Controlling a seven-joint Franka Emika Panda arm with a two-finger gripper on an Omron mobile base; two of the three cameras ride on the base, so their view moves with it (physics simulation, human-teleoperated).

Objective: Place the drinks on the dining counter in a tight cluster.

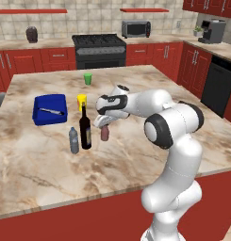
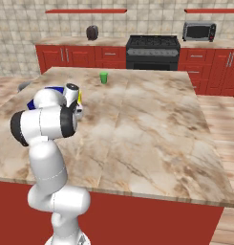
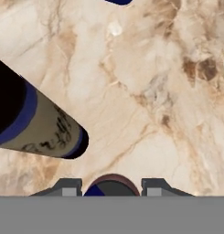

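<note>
- gripper [image 1: 104, 123] clamped on the maroon can [image 1: 104, 133], holding it from above; in the hand view the can top [image 3: 112, 184] sits between the two finger tips [image 3: 67, 187]
- can upright, long axis vertical, at or just above the dining counter [image 1: 37, 169]; can't tell if its base touches
- key relation: wine bottle [image 1: 85, 128] just left of the can, still apart, small gap; can needs to go down here or a touch further left, judging by the cluster goal
- grey plastic bottle [image 1: 74, 140] just left of the wine bottle, slightly nearer, close beside it
- wine bottle label [image 3: 45, 130] looms at left in the hand view, so clearance is tight; risk of nudging it
- farther: yellow cup [image 1: 81, 100], blue tray [image 1: 50, 108] at far left
- farthest: green cup [image 1: 88, 78], well apart, not a drink to move
</note>
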